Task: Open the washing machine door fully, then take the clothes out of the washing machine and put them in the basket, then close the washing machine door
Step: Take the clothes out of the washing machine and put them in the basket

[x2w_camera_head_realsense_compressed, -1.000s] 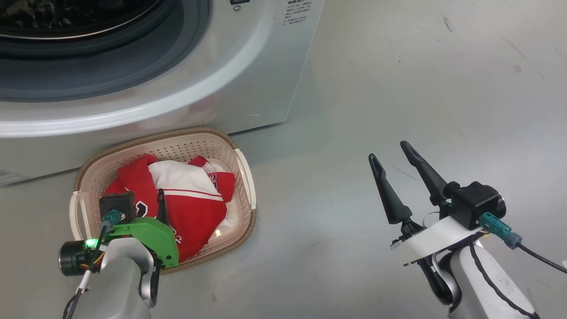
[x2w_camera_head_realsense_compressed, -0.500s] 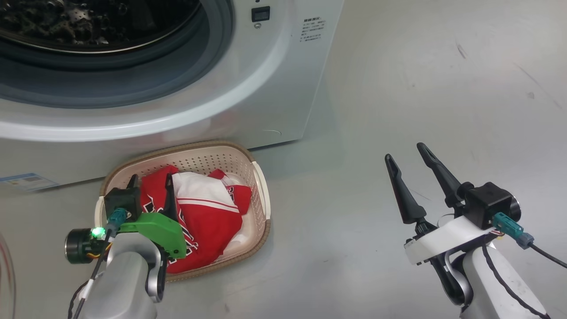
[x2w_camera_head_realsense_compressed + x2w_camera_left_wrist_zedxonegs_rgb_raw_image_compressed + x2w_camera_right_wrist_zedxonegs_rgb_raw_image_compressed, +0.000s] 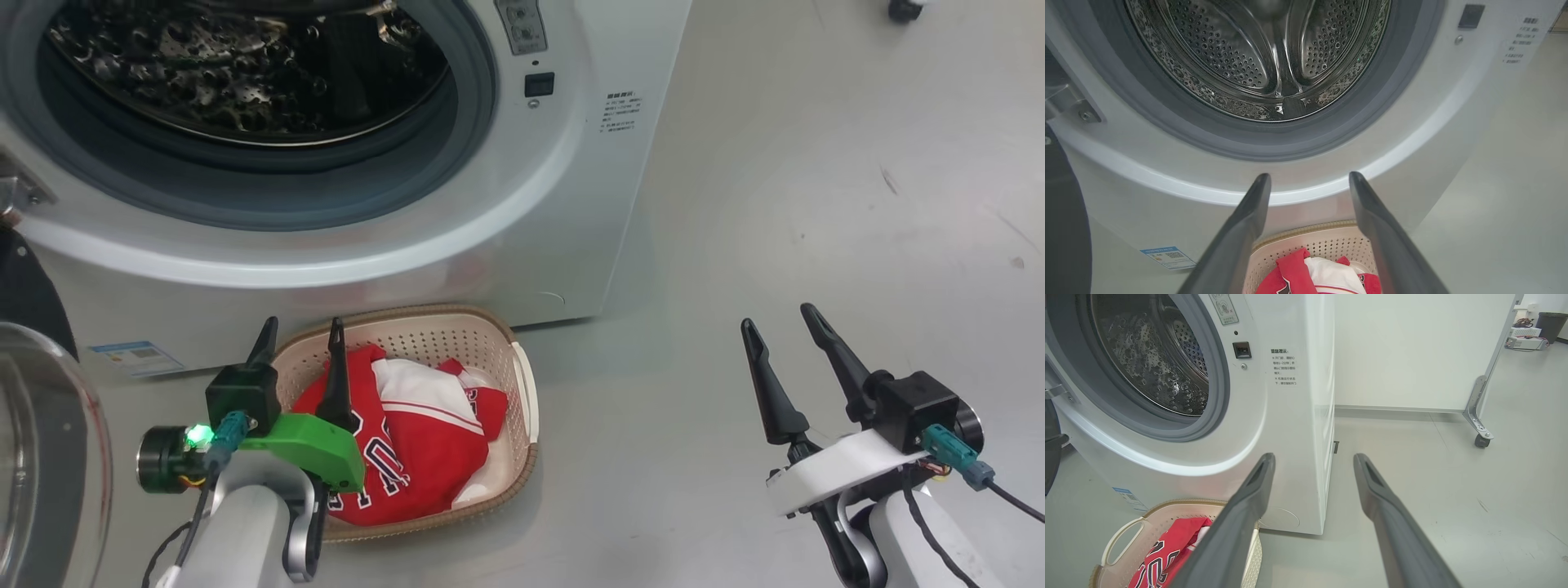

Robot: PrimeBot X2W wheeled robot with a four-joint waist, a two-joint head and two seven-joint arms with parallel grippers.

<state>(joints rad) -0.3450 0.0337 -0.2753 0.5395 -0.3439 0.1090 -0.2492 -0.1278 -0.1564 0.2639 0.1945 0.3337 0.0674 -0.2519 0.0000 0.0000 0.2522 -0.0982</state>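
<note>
Resting on grey floor (image 3: 816, 163): washing machine (image 3: 531, 229), basket (image 3: 482, 339); partition (image 3: 1412, 347) bkgd.

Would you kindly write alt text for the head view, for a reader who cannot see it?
Red and white jerseys lie in a cream perforated basket before a white front-loading washing machine, its steel drum exposed. The left gripper and right gripper hover open.
</note>
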